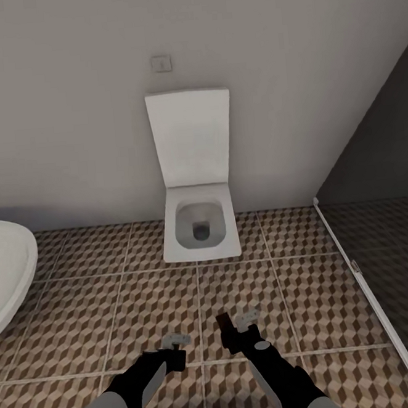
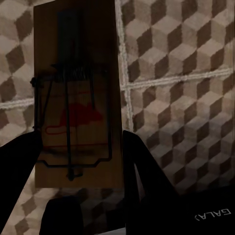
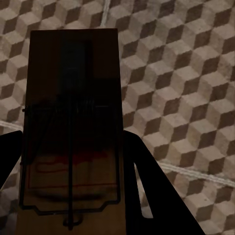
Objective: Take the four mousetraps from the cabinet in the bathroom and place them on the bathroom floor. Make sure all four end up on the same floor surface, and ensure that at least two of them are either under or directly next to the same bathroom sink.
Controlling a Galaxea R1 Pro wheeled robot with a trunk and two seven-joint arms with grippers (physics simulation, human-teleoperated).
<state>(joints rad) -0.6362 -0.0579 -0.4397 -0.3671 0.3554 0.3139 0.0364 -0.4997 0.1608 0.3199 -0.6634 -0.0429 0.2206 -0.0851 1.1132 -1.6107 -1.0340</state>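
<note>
Head view: both arms reach forward low over the bathroom floor point(image 1: 298, 294), cube-pattern tiles with pale grout. Left gripper point(image 1: 176, 341) holds a small flat piece at its tip; the right gripper point(image 1: 239, 324) does the same, set a bit further forward, near the left one. Both hang above the tiles, not touching them.

Left wrist view: jaws closed on a mousetrap point(image 2: 76, 98), one dark finger point(image 2: 19, 166) on each long edge of the brown board. Wire frame and red mark face the camera. Board stands out along the fingers, floor tiles point(image 2: 181, 98) behind it.

Right wrist view: jaws closed on a second mousetrap point(image 3: 73, 122), gripped the same way by its two long edges, a dark finger point(image 3: 152, 186) at the side. This board is in shadow, with the red mark faint and the wire only just readable. Tiles point(image 3: 181, 73) behind.

Ahead, against the pale wall point(image 1: 66, 117): white toilet point(image 1: 200, 229), lid up, small square plate point(image 1: 161, 63) above it. White basin edge point(image 1: 9, 270) at far left. Dark glass panel point(image 1: 374, 170) on the right with a white strip along its base.
</note>
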